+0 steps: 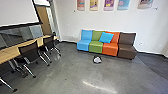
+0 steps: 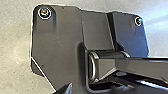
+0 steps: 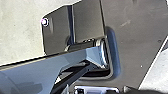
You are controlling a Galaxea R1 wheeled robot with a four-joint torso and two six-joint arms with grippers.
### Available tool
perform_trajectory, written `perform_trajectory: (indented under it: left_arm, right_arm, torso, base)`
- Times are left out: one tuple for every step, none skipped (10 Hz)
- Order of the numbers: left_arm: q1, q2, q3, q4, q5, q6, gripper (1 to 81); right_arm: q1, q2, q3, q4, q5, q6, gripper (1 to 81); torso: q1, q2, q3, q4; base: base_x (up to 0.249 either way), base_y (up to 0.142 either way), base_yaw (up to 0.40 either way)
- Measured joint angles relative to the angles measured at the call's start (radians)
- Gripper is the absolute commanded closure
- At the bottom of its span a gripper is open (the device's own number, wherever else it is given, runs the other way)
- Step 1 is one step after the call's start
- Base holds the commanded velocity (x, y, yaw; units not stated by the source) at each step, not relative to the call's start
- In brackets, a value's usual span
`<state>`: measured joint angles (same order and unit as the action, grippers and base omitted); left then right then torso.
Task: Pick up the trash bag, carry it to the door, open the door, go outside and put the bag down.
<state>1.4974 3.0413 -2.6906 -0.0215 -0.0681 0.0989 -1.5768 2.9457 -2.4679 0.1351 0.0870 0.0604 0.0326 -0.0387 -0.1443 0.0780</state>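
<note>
Bag [image 1: 97,59] on the floor [image 1: 67,75] by the bright seats [image 1: 103,46]

Any lettering on the posters [image 1: 108,4] is too small to read; the bag is a small, rounded, black-and-whitish lump, near the seats' front; the floor is grey, glossy; the seats are blocky, blue, green, orange and brown, under a square blue cushion [image 1: 106,37]; whether either gripper is clenched or released, I cannot tell.

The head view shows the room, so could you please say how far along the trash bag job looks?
Nothing looks done: the small white-topped bundle, probably the trash bag, sits on the floor before the colourful seats. In hand: nothing visibly holds it. Left: picking up, carrying, opening the door, going outside, putting down.
</note>
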Motion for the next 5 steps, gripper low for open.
perform_trajectory:
  left_arm:
    - [0.0,0.0,0.0,0.0,0.0,0.0,1.0]
    - [0.0,0.0,0.0,0.0,0.0,0.0,1.0]
    - [0.0,0.0,0.0,0.0,0.0,0.0,1.0]
    - [0.0,0.0,0.0,0.0,0.0,0.0,1.0]
    - [0.0,0.0,0.0,0.0,0.0,0.0,1.0]
  right_arm:
    - [0.0,0.0,0.0,0.0,0.0,0.0,1.0]
    - [0.0,0.0,0.0,0.0,0.0,0.0,1.0]
    - [0.0,0.0,0.0,0.0,0.0,0.0,1.0]
    - [0.0,0.0,0.0,0.0,0.0,0.0,1.0]
    - [0.0,0.0,0.0,0.0,0.0,0.0,1.0]
  torso:
    - [0.0,0.0,0.0,0.0]
    - [0.0,0.0,0.0,0.0]
    - [0.0,0.0,0.0,0.0]
    - [0.0,0.0,0.0,0.0]
    - [0.0,0.0,0.0,0.0]
  base:
    - [0.132,0.0,0.0]
    - [0.133,0.0,0.0]
    - [0.132,0.0,0.0]
    - [0.133,0.0,0.0]
    - [0.132,0.0,0.0]
